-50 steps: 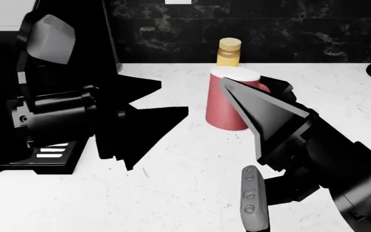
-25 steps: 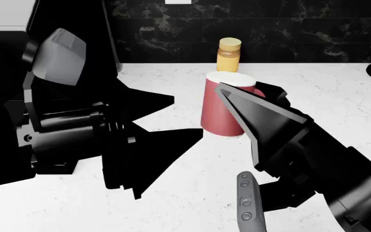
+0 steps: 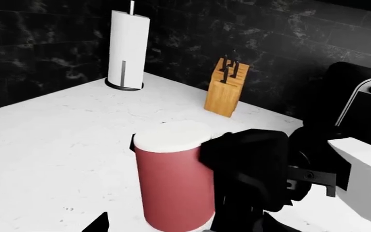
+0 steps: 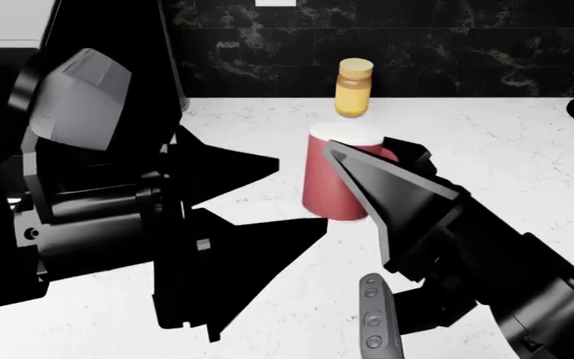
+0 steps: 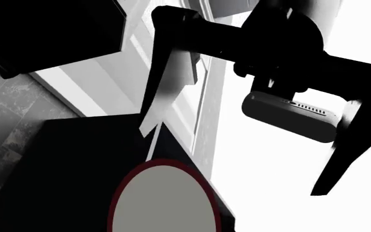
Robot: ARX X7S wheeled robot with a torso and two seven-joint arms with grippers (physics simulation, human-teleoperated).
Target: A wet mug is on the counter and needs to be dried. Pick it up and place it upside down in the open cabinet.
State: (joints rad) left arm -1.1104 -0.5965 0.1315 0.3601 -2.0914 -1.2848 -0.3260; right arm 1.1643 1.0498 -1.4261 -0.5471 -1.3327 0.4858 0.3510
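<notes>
- Mug (image 4: 335, 183) upright on counter (image 4: 267, 314), long axis vertical.
- Right gripper (image 4: 362, 176) pinching the mug's side; nearer arm.
- Left gripper (image 4: 287, 194) spread, mug just beyond its tips.

Black marble-veined wall tiles (image 4: 447, 45) behind.

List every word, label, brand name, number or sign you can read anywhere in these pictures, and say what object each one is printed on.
No readable text shows in any view.
The mug is plain red, with no print.
The yellow jar shows no label.
The paper towel roll and knife block are unmarked.
The grey strip near the right arm carries small round marks, too small to read as signs.
</notes>
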